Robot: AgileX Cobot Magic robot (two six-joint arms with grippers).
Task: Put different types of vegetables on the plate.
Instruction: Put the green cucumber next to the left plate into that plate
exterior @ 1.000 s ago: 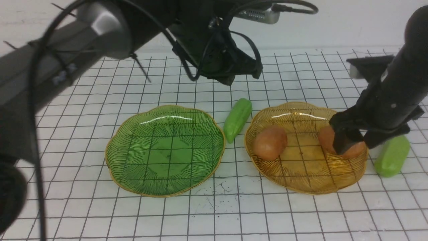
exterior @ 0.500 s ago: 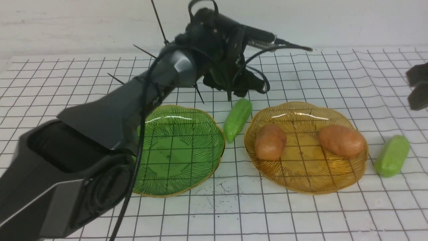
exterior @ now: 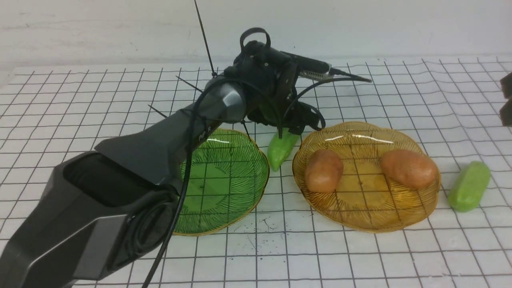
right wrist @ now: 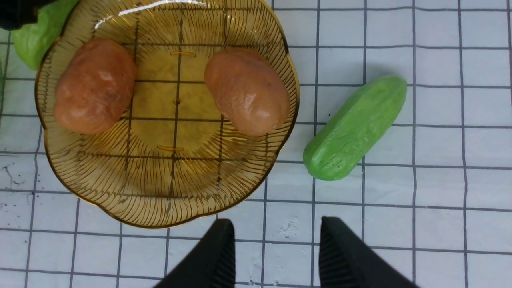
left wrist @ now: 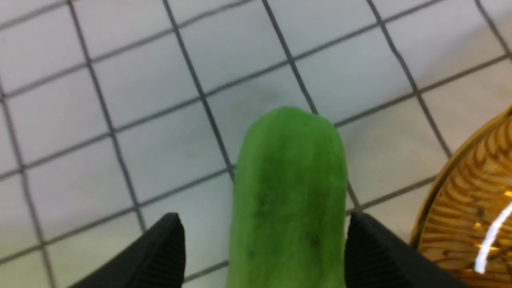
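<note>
Two orange-brown potatoes [exterior: 323,170] [exterior: 408,169] lie in the amber plate [exterior: 364,200]. The green plate [exterior: 224,180] holds nothing. One green cucumber [exterior: 280,151] lies on the table between the plates. My left gripper [exterior: 287,132] is down over its far end. In the left wrist view the cucumber [left wrist: 290,192] sits between the open fingers [left wrist: 168,248], with a gap on one side. A second cucumber [exterior: 469,186] lies right of the amber plate. My right gripper [right wrist: 276,236] is open and holds nothing, raised near the amber plate [right wrist: 172,176]. It shows only at the front view's right edge [exterior: 506,100].
The table is a white sheet with a black grid [exterior: 80,104]. My left arm [exterior: 160,144] reaches across the green plate's left half, with cables trailing. A pale wall closes off the back.
The right gripper let go of the right potato, narrowed and pulled away to the right edge. The left arm swung down, and its gripper opened and lowered over the middle cucumber.
</note>
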